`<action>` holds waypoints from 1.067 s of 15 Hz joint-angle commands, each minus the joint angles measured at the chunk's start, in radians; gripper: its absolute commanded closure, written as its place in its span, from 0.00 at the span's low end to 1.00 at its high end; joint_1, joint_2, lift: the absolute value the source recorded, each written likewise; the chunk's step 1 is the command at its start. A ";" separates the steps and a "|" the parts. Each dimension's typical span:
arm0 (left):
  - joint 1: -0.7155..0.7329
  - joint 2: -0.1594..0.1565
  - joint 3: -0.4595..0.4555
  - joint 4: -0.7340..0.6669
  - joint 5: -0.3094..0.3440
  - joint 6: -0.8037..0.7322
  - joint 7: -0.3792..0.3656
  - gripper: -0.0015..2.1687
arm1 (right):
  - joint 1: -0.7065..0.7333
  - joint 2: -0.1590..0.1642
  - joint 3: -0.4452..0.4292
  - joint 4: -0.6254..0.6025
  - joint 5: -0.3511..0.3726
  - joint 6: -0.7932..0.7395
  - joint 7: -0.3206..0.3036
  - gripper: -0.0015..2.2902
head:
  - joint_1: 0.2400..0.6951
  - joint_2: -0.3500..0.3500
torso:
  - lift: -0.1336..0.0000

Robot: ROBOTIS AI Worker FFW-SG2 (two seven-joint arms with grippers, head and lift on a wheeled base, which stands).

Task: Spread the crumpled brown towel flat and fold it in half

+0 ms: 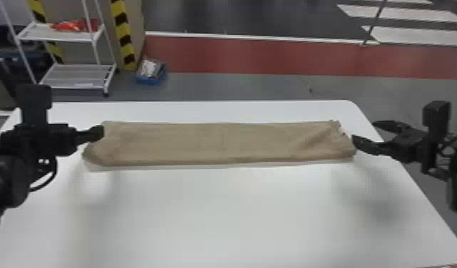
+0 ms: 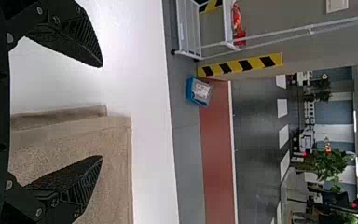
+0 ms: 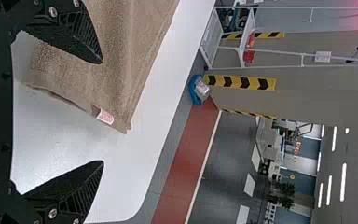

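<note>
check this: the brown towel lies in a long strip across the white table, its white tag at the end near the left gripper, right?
Wrong end: the head view shows the white tag on the brown towel at the end near the right gripper. The rest holds.

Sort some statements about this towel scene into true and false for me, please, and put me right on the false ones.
1. The brown towel lies as a long strip across the white table. True.
2. The right-hand gripper is clamped shut on the towel. False: the right gripper is open, its fingers apart.
3. The towel has a pale label at its right end. True.
4. The left gripper is open. True.
5. The blue box is on the table. False: the blue box sits on the floor beyond it.
</note>
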 commanded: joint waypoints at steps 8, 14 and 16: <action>-0.067 0.003 -0.007 0.096 0.037 0.008 -0.029 0.24 | -0.035 0.009 0.009 0.008 0.029 0.014 -0.002 0.06 | 1.00 0.37 | 0.07; -0.064 0.003 -0.017 0.103 0.011 0.039 -0.026 0.24 | -0.196 0.018 0.051 0.132 0.077 0.124 -0.016 0.09 | 0.98 0.37 | 0.07; -0.064 0.003 -0.017 0.105 0.009 0.036 -0.024 0.24 | -0.196 0.045 0.051 0.161 0.066 0.139 -0.057 0.13 | 0.97 0.37 | 0.07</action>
